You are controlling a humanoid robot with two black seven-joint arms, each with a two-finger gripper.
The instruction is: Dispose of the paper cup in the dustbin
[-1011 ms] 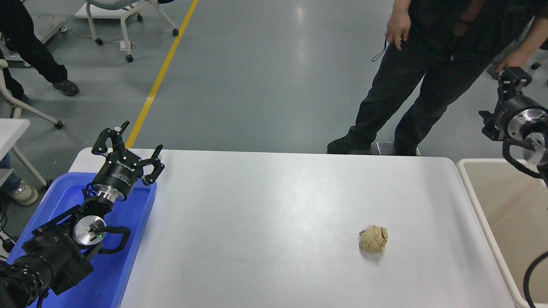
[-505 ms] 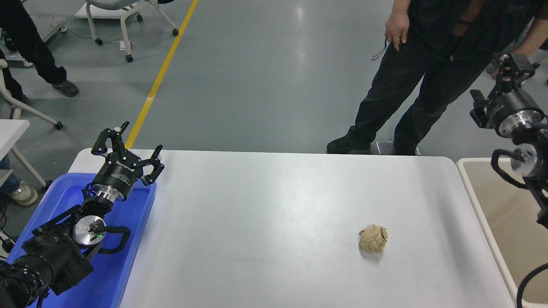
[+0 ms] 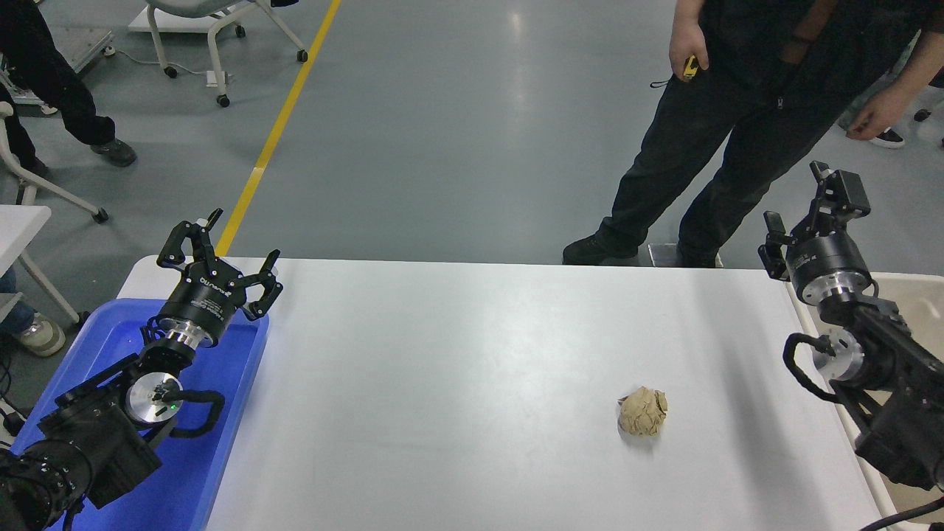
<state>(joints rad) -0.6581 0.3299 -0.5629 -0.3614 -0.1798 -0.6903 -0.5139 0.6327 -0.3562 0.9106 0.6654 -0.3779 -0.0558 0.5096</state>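
The paper cup lies crumpled on the white table, right of centre. The beige dustbin stands off the table's right end, mostly hidden behind my right arm. My right gripper is open and empty, held above the table's far right corner, just left of the dustbin. My left gripper is open and empty, parked at the lower left over the blue tray.
The crumpled tan paper cup lies on the white table, right of centre. A person in dark clothes stands at the far right side, close behind my right gripper. Chairs and another person's legs are at the far left.
My right arm has swung down and to the left, from high over the dustbin to the table's far right corner. The person's hands have shifted. The left arm has not moved.
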